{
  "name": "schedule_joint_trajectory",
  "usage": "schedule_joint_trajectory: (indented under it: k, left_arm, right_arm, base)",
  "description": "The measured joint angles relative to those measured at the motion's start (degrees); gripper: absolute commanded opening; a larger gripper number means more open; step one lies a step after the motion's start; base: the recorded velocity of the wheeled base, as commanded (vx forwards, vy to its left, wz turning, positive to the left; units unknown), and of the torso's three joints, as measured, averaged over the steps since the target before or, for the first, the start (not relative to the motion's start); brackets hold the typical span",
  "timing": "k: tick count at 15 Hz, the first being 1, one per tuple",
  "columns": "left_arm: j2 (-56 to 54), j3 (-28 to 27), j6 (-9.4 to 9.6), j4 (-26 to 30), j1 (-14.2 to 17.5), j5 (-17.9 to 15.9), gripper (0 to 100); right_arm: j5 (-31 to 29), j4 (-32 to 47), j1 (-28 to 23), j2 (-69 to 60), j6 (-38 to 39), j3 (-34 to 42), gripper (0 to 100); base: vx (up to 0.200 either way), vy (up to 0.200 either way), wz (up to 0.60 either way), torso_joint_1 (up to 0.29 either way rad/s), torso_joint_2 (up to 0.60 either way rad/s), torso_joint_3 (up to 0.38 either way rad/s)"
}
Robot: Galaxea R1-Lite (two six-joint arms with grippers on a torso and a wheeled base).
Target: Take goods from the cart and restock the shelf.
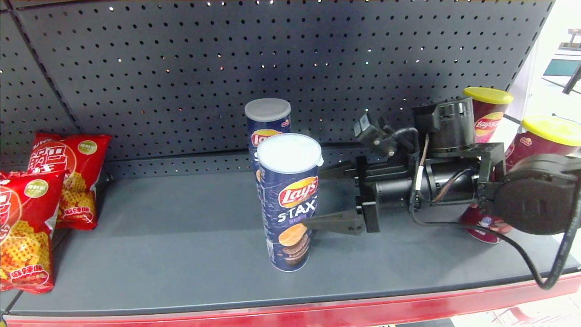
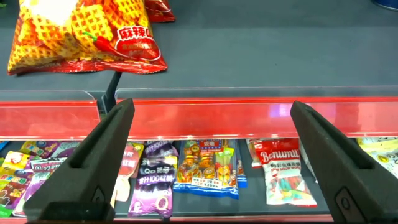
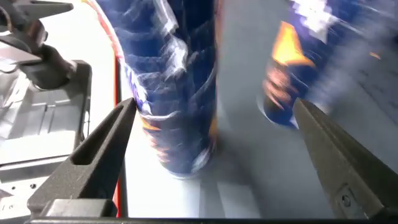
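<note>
Two tall blue chip cans stand upright on the dark shelf (image 1: 172, 254). The front can (image 1: 289, 204) has a white lid, and the back can (image 1: 268, 122) stands just behind it. My right gripper (image 1: 313, 199) comes in from the right at mid-height of the front can, open, with one fingertip on each side of the can's right flank. In the right wrist view the front can (image 3: 177, 93) stands between the open fingers (image 3: 99, 162), and the back can (image 3: 311, 62) is off to one side. My left gripper (image 2: 211, 162) hangs open and holds nothing, in front of the shelf's red edge (image 2: 205, 115).
Red snack bags (image 1: 68, 181) (image 1: 25, 227) lie at the shelf's left end. Two red cans with yellow lids (image 1: 488, 113) (image 1: 544, 136) stand at the right end behind my right arm. A perforated back panel (image 1: 272, 59) closes the rear. Candy packets (image 2: 205, 168) lie on the lower shelf.
</note>
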Motion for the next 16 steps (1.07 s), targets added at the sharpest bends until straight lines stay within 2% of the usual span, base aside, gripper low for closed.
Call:
schedule_joint_trajectory:
  k: [3,7,15,16]
  left_arm:
    - [0.0,0.0,0.02,0.0,0.0,0.0,100]
    - [0.0,0.1,0.02,0.0,0.0,0.0,100]
    - [0.0,0.0,0.02,0.0,0.0,0.0,100]
    - [0.0,0.0,0.0,0.0,0.0,0.0,100]
  right_arm:
    - [0.5,0.0,-2.4,-3.6,0.0,2.1,100]
    - [0.5,0.0,-2.3,-5.6,0.0,2.5,100]
    - [0.5,0.0,4.9,-2.3,0.0,-1.3,100]
    - [0.5,-0.1,6.0,-1.6,-0.1,-2.0,0]
  base:
    - [0.0,0.0,0.0,0.0,0.0,0.0]
    - [0.0,0.0,0.0,0.0,0.0,0.0]
    - [0.0,0.0,0.0,0.0,0.0,0.0]
    - [0.0,0.0,0.0,0.0,0.0,0.0]
